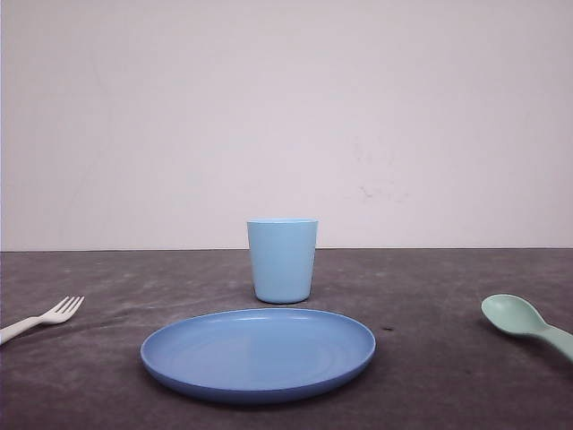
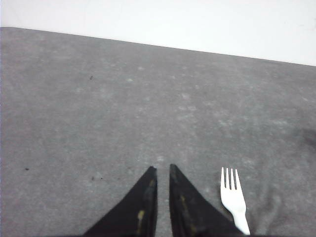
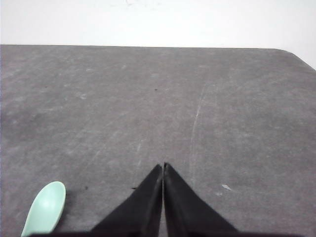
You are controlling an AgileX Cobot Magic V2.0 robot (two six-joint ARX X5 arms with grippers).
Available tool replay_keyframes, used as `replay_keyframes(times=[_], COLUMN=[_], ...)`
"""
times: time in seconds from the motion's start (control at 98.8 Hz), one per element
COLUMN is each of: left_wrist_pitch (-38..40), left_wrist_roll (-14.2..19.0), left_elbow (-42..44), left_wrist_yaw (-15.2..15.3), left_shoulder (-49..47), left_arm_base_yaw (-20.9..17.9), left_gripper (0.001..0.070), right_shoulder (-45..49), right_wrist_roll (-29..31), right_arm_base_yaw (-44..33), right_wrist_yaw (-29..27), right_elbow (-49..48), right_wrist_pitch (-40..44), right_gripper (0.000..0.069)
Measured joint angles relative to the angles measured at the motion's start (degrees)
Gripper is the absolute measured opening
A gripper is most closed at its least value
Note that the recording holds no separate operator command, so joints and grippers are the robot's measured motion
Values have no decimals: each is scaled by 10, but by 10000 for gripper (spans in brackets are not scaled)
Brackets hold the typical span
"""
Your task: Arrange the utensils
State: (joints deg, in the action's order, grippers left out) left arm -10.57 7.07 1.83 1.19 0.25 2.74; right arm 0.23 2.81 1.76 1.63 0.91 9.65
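Dark grey worktop (image 1: pixel 448 376), mottled and scuffed, running back to a plain pale wall (image 1: pixel 286 116). In the front view a round blue plate (image 1: pixel 258 352) sits near the front edge at the middle, with a light blue cup (image 1: pixel 282 260) standing upright just behind it, apart from its rim.

Out toward the left edge lies the white fork (image 1: pixel 45 317), tines pointing inward and toward the back, handle running off the side of the picture. Over toward the right edge lies the mint-green spoon (image 1: pixel 524 322), bowl up, handle cut off by the frame. Both sit well apart from the plate, with bare surface between.

Left claw (image 2: pixel 162 169): black fingers drawn nearly together, a thin slit between the tips, holding nothing, and the fork (image 2: pixel 234 197) lies just beside it on the surface. Right claw (image 3: pixel 163 165): tips pressed together, empty, the spoon's (image 3: pixel 45 207) bowl lying off to one side. Ahead of each claw stretches open grey surface up to the back edge, and the right wrist view catches a rounded far corner.
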Motion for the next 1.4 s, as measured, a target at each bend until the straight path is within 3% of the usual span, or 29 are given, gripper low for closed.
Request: replay_keyframes(times=[1.133,1.396], left_wrist_pitch=[0,0], left_wrist_roll=[0,0], left_elbow=[0,0], left_wrist_yaw=[0,0], left_shoulder=[0,0], left_arm_base_yaw=[0,0], left_gripper=[19,19], right_shoulder=[0,0], right_wrist_roll=[7,41], right_arm_base_yaw=[0,0], right_wrist_yaw=[3,57], right_elbow=[0,0], right_wrist_pitch=[0,-3], right_gripper=[4,4])
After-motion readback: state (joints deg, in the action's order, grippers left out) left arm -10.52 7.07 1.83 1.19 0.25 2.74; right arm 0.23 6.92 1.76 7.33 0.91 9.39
